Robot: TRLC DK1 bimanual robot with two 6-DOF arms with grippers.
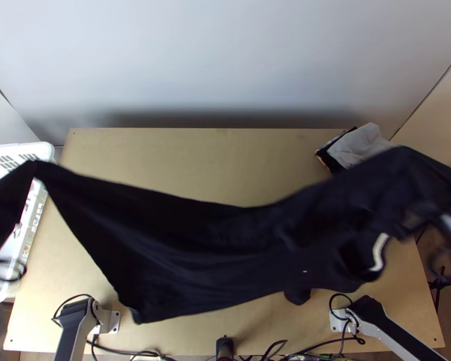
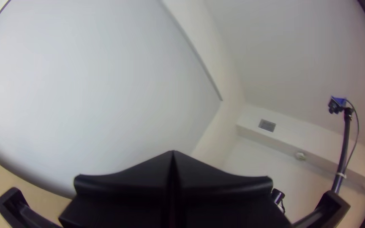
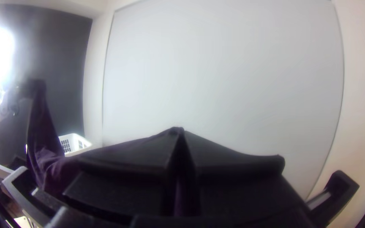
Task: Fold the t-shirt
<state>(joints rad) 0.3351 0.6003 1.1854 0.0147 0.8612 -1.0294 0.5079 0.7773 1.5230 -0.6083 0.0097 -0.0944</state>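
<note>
"What's the biggest thing there?"

"The wall (image 1: 225, 54), beyond the table (image 1: 183, 156)."

"And next?"

"The shirt (image 1: 201, 240). It's dark and held up over the table, drawn out from beyond its left edge to its right side. The top edge sags in the middle, and the body hangs in loose folds toward the table's near edge."

"Anything smaller?"

"A white basket (image 1: 44, 150) just beside the table's left edge. Then some cloths (image 1: 359, 149), pale and dark, bunched at the table's far right corner."

"Where are the grippers?"

"The left gripper (image 1: 34, 169) is up past the table's left edge. In its wrist view the fingers of the left gripper (image 2: 172, 153) meet, and the top view shows a corner of the shirt caught at the tip. The right gripper (image 1: 403, 154) is over the table's right side. Its wrist view shows the right gripper (image 3: 177, 130) closed too, with shirt pinched between the fingers."

"The smallest bit?"

"A white band (image 1: 379, 251) on the shirt, above the table's right part."
</note>
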